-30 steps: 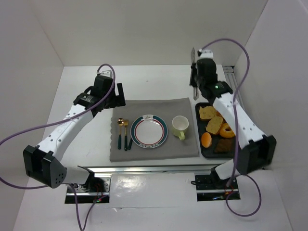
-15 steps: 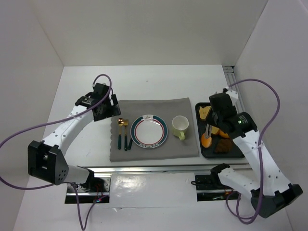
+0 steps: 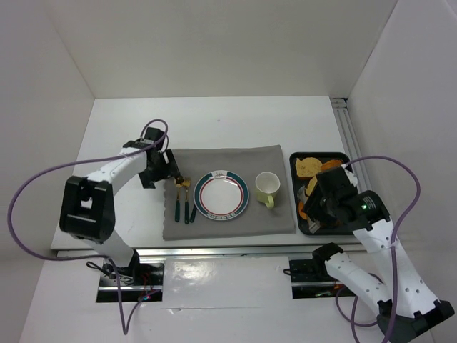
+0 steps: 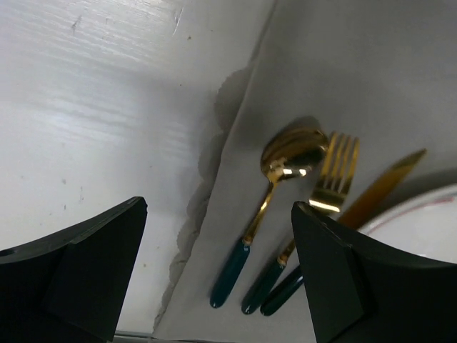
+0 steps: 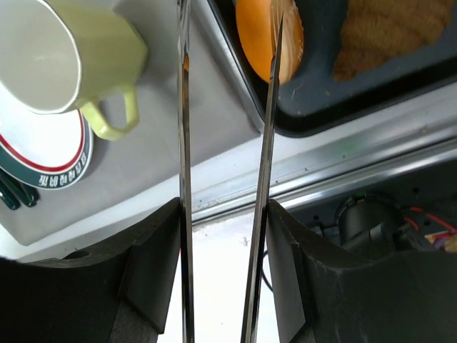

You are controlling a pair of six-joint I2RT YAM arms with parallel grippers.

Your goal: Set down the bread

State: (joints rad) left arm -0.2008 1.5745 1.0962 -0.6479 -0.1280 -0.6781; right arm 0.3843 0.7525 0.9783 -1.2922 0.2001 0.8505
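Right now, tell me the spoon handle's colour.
The spoon handle is dark teal, clearest in the left wrist view.

Far strip of tabletop (image 3: 214, 121) behind mat (image 3: 228, 158) gives open passage L to R. On mat, plate (image 3: 221, 194) and cup (image 3: 267, 187) stand close w/ narrow gap; cutlery (image 3: 183, 200) lines left edge. Right gripper (image 5: 230, 18) covers tray (image 3: 291, 179) near half; far half is reachable from above.

Looks like a robotics lab test cell, not anyone's dining room. Plain white panels (image 3: 214, 50) box in the table (image 3: 228, 121), with purple cables (image 3: 391, 158) looping around and a bare metal rail (image 3: 214, 251) up front.
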